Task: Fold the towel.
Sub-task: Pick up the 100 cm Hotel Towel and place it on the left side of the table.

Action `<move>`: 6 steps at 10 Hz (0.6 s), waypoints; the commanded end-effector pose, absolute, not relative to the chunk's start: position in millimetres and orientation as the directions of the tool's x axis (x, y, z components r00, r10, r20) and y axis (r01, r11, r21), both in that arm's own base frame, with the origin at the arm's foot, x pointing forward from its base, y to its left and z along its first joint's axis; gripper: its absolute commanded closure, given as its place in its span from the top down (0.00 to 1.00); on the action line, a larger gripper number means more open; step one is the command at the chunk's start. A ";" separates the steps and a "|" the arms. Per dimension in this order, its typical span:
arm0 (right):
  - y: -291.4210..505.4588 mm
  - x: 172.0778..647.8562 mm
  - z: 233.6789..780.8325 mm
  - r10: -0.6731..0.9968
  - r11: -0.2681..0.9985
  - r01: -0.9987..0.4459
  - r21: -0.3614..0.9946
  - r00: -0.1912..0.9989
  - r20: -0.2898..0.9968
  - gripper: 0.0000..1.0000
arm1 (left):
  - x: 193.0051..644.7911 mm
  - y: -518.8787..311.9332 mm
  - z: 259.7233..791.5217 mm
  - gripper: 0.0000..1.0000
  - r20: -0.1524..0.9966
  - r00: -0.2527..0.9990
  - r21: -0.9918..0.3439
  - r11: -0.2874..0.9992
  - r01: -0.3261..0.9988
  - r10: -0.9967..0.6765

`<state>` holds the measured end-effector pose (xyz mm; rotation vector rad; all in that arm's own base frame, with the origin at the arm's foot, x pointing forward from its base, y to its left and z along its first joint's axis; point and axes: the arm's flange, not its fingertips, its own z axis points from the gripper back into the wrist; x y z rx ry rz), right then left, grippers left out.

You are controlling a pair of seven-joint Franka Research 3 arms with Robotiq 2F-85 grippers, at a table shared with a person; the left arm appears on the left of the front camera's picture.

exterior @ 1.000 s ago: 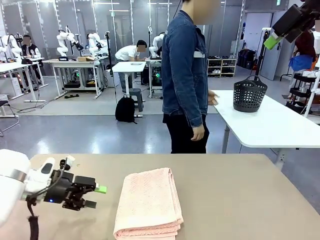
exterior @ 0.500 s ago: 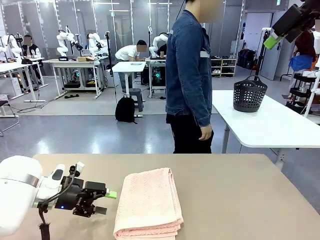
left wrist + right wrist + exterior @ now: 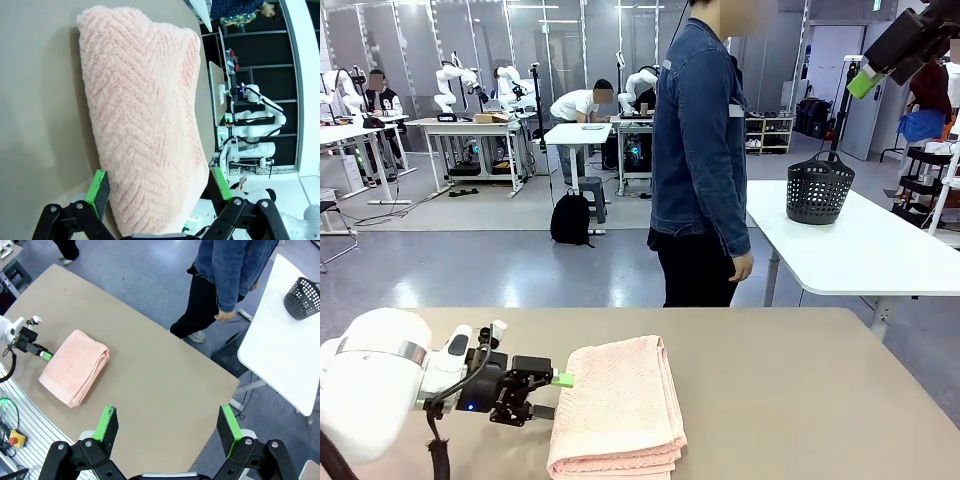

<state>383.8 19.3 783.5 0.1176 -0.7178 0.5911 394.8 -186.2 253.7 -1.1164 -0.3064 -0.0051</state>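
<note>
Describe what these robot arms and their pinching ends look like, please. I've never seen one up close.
The left arm is glossy white with a metal ring at the wrist and a loose black cable. Its left gripper is black, with jaws tipped in bright green pads. The right gripper looks the same: black linkages with bolts, green pads. The person opposite wears a denim jacket and black trousers.

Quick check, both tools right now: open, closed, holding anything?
Left tool: open, fingers straddling the edge of the folded towel, not clamped on it.
Right tool: open, empty, high above the table.
</note>
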 end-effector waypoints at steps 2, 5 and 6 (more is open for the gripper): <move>18.6 384.8 784.4 0.463 0.833 -0.547 -0.089 0.599 0.654 1.00 | 404.8 -206.8 238.9 1.00 0.271 0.949 -0.863 0.478 0.167 0.158; 18.6 384.8 784.4 0.463 0.833 -0.547 -0.089 0.599 0.654 1.00 | 406.1 -213.6 236.9 1.00 0.276 0.950 -0.861 0.477 0.177 0.145; 18.6 384.8 784.4 0.463 0.833 -0.547 -0.089 0.599 0.654 1.00 | 406.4 -216.1 236.5 1.00 0.285 0.948 -0.859 0.476 0.188 0.141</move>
